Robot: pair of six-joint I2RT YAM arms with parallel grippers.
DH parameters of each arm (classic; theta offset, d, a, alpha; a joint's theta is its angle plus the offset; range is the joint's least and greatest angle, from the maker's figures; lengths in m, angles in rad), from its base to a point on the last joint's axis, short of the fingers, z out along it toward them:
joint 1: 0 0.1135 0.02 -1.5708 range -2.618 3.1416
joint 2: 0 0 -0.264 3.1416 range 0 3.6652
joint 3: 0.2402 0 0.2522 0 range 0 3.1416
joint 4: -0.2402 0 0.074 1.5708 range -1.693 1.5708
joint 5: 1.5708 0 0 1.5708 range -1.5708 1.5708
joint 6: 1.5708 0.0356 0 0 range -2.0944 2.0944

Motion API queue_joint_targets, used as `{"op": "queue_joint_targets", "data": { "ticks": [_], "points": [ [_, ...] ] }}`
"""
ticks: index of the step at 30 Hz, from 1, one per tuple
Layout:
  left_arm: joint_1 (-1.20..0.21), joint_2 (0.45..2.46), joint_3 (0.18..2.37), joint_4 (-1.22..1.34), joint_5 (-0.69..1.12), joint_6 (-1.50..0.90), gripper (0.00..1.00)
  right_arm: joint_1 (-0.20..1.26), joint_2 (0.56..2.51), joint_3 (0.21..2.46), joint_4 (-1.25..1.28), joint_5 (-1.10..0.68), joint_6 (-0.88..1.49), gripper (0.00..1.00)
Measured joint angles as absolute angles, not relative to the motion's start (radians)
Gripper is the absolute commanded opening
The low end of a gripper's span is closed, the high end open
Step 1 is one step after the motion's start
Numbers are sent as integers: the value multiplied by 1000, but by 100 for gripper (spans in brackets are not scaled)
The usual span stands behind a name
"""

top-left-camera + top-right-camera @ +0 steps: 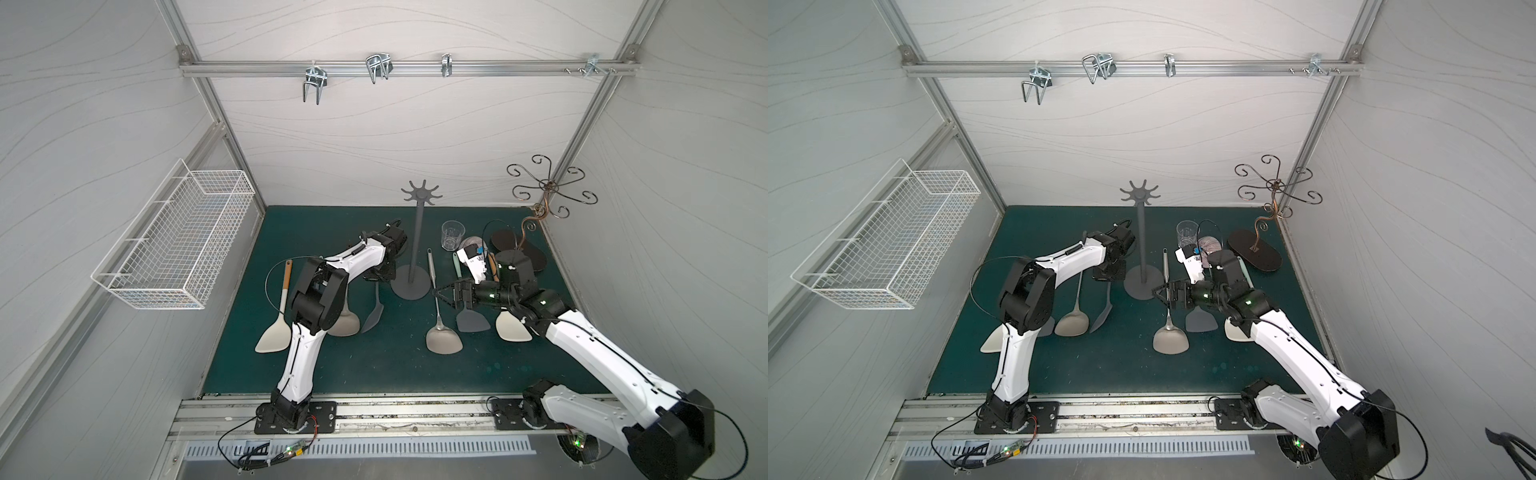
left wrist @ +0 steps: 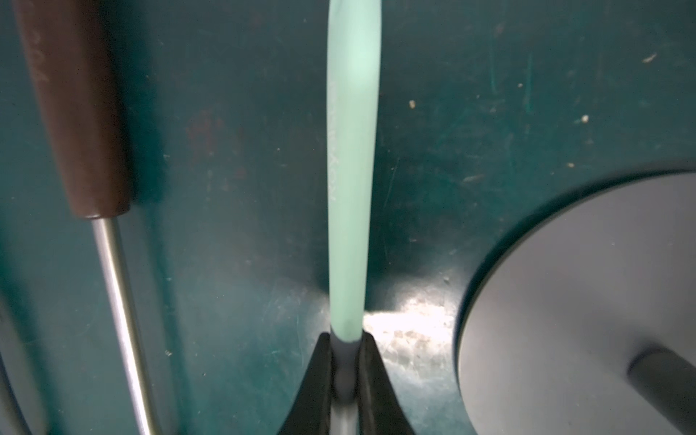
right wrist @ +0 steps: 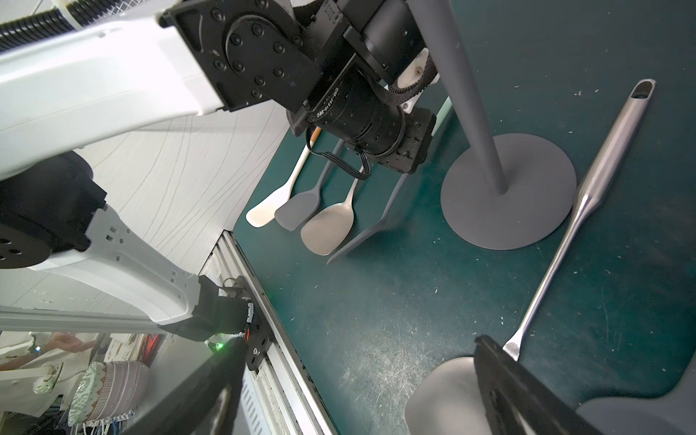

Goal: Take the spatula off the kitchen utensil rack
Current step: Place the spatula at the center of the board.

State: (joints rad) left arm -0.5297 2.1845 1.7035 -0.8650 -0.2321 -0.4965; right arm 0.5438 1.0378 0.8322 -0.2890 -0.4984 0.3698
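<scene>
The kitchen utensil rack (image 1: 417,241) stands mid-mat in both top views, grey pole on a round base (image 2: 565,301), and its crown prongs (image 1: 1140,192) are bare. Just left of the base, my left gripper (image 2: 346,339) is shut on the grey neck of a spatula (image 2: 352,150) with a mint-green handle. The spatula's grey blade (image 1: 372,318) is turned on edge, low at the mat. On the other side of the base, my right gripper (image 1: 438,294) is open over the thin shaft of a steel spatula (image 1: 444,338) lying on the mat. One black finger (image 3: 501,376) is beside that shaft.
Several more spatulas lie flat on the green mat: cream (image 1: 274,332), steel (image 1: 345,324), dark grey (image 1: 471,320), cream (image 1: 513,326). A glass (image 1: 452,235) and a bronze curly stand (image 1: 544,187) are at the back right. A white wire basket (image 1: 178,241) hangs on the left wall.
</scene>
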Motion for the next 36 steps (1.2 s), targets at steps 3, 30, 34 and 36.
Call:
{"op": "queue_joint_targets", "data": {
  "ticks": [3, 30, 34, 36],
  "points": [
    [-527, 2195, 1709, -865, -226, -493, 10, 544, 1038, 829, -289, -498, 370, 95],
    [-523, 2096, 1680, -854, -163, -512, 35, 544, 1002, 818, -289, -497, 370, 95],
    [-520, 1999, 1623, -854, -173, -521, 37, 544, 981, 810, -292, -492, 371, 96],
    [-520, 1939, 1581, -846, -179, -529, 39, 544, 970, 810, -294, -489, 371, 96]
  ]
}}
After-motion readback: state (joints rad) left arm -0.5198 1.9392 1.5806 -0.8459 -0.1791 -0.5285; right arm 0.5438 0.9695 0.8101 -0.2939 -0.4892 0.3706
